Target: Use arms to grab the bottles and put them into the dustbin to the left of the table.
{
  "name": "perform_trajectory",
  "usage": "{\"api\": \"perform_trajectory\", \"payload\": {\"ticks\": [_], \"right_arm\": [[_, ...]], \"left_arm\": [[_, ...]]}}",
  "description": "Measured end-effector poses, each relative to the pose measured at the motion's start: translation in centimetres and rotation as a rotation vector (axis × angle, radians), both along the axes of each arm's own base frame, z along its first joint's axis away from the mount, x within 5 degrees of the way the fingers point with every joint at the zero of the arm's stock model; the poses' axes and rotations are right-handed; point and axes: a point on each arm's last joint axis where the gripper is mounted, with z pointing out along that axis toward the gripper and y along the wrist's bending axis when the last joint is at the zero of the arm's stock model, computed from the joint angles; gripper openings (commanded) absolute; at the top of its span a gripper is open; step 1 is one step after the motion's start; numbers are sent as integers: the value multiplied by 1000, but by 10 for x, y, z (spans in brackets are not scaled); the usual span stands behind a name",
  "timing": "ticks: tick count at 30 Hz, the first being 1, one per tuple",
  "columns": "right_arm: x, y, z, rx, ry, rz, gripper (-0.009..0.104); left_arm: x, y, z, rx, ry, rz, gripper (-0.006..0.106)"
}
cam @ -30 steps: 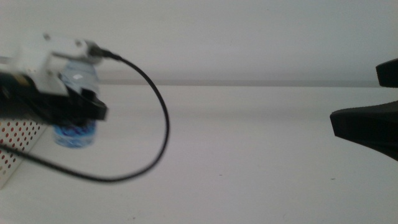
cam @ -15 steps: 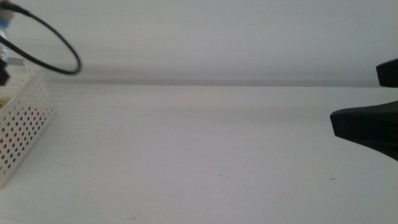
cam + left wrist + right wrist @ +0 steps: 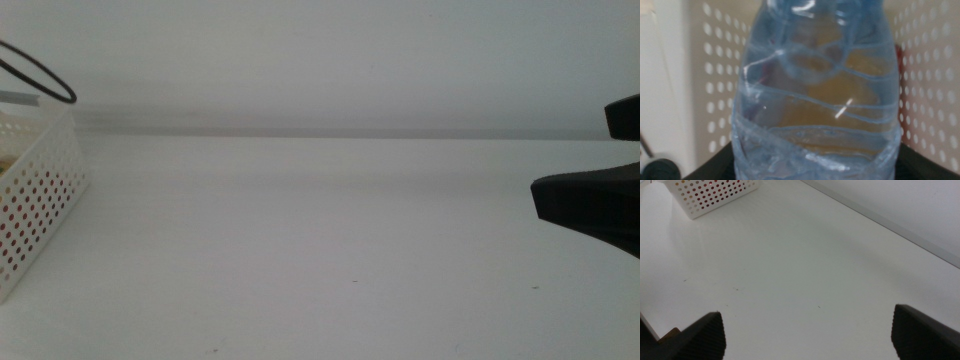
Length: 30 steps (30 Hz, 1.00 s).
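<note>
At far left of the middle view, the dustbin stands at the table's edge, only a loop of the left arm's cable showing above it. The left gripper itself is seen only in its wrist view, clamped on the water bottle, which hangs among the dustbin's perforated walls; the grasp is probably kept so the bottle drops inside rather than on the rim. Orange and red shapes behind the bottle suggest other containers already in the dustbin. At right, the right gripper waits above bare table, jaws spread wide, holding nothing.
</note>
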Motion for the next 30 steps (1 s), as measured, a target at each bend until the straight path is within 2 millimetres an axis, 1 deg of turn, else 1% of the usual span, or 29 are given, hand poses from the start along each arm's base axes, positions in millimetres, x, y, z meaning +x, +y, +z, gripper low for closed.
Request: {"api": "perform_trajectory", "payload": {"ticks": [5,7,9,11,12,15,16,20,22,26,30], "right_arm": [[0,0,0,0,0,0,88],[0,0,0,0,0,0,88],[0,0,0,0,0,0,88],[0,0,0,0,0,0,88],[0,0,0,0,0,0,88],[0,0,0,0,0,0,88],[0,0,0,0,0,0,88],[0,0,0,0,0,0,88],[0,0,0,0,0,0,88],[0,0,0,0,0,0,88],[0,0,0,0,0,0,88]], "left_arm": [[4,3,-21,-27,76,-5,0],[5,3,-26,-40,95,-6,5],[6,3,-31,-53,106,-6,13],[7,3,-33,-59,112,-6,27],[7,3,-33,-55,115,-3,55],[8,1,-33,-17,136,1,88],[8,0,-33,-2,142,2,94],[9,-4,-26,60,150,6,94],[7,-8,-18,84,138,-1,94],[-1,-20,14,126,72,8,94],[-15,-42,54,152,-31,29,94]]}}
